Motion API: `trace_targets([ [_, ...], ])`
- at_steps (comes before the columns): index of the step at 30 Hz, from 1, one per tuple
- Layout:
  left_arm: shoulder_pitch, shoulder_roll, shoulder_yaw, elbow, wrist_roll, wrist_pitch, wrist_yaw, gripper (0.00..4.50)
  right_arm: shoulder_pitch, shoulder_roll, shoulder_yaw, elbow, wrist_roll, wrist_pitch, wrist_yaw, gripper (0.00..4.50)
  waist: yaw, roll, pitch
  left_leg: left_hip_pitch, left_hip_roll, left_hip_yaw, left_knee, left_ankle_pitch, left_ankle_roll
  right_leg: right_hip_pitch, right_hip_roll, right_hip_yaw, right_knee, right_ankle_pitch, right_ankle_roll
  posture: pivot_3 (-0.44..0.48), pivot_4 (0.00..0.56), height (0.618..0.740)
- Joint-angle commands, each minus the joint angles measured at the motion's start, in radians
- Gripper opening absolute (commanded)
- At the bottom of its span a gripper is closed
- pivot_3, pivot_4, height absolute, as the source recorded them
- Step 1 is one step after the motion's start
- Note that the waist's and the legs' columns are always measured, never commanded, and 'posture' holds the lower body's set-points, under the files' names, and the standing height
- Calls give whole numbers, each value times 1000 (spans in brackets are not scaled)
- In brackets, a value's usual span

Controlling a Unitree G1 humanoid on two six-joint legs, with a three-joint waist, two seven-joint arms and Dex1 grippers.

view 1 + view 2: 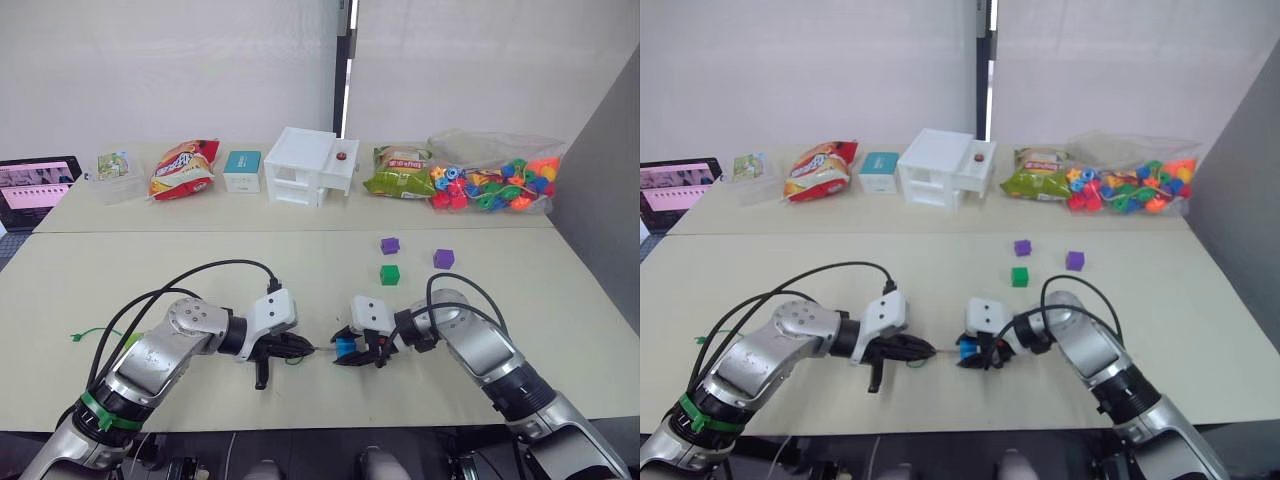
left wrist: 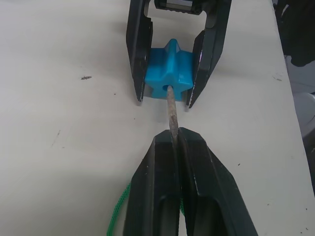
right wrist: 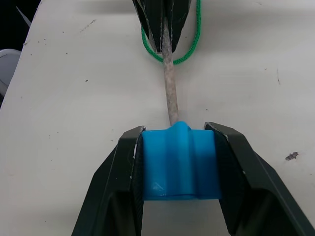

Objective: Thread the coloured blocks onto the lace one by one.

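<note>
My right gripper [image 1: 350, 352] is shut on the blue flower-shaped block [image 3: 179, 162], also seen as the blue block [image 2: 168, 74] in the left wrist view. My left gripper [image 1: 303, 348] is shut on the stiff tip of the green lace [image 2: 171, 110], and that tip enters the block's hole. A green loop of the lace [image 3: 184, 51] trails behind the left fingers; its tail [image 1: 88, 334] lies at the far left of the table. Two purple cubes [image 1: 390, 245] [image 1: 444, 258] and a dark green cube [image 1: 389, 274] sit on the table beyond the right gripper.
Along the back table stand a tablet [image 1: 35, 187], a clear box [image 1: 117, 173], a snack bag [image 1: 184, 166], a small teal box [image 1: 242, 169], a white drawer unit [image 1: 306, 165], a green snack bag [image 1: 398, 173] and a clear bag of beads [image 1: 495, 180]. Black cables [image 1: 190, 282] arch over my left arm.
</note>
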Motion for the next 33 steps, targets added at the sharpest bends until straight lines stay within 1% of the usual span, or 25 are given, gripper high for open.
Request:
trace_targets([
  [1, -6, -12, -6, -29, 0, -14, 4, 0, 8, -3, 15, 0, -4, 25, 0, 1390, 0, 0, 0, 0, 0, 0, 0, 0, 0, 0, 0, 0, 0, 0, 0, 0, 150, 740],
  [10, -28, -40, -25, -23, 4, -12, 12, 0, 12, -6, 12, -12, -1, 34, 1, 1390, 0, 0, 0, 0, 0, 0, 0, 0, 0, 0, 0, 0, 0, 0, 0, 0, 150, 740],
  [17, -80, -115, -118, 42, 78, -55, 16, 0, 11, -1, 14, -35, 3, 52, 0, 1390, 7, 0, 0, 0, 0, 0, 0, 0, 0, 1, 0, 0, 0, 0, 0, 0, 150, 740],
  [24, -120, -199, -148, 107, 122, -103, 19, 0, 22, 3, 19, -68, 5, 74, -9, 1390, 5, 0, 0, 0, 0, 0, 0, 0, 0, 0, 0, 0, 0, 0, 0, 0, 150, 740],
  [28, -110, -199, -150, 101, 132, -88, 18, 0, 22, 11, 15, -75, 5, 81, -20, 1390, 8, 0, 0, 0, -1, 0, 1, 0, 0, 1, 0, 0, 0, 0, 0, 0, 150, 740],
  [30, -95, -174, -105, 92, 110, -72, 9, 682, 23, 9, 13, -73, 6, 81, -21, 1390, 6, 0, 0, 0, 0, 0, 0, 0, 0, 1, 0, 0, 0, 0, 0, 0, 150, 740],
  [32, -88, -147, -64, 70, 73, -48, -14, 1255, 25, 7, 11, -71, 5, 79, -22, 1390, 3, 0, 0, 0, 0, 0, 0, 0, 0, 0, 0, 0, 0, 0, 0, 0, 150, 740],
  [33, -87, -139, -55, 61, 61, -40, -22, 1625, 27, 7, 11, -71, 5, 78, -23, 1390, 2, 0, 0, 0, 0, 0, 0, 0, 0, 0, 0, 0, 0, 0, 0, 0, 150, 740],
])
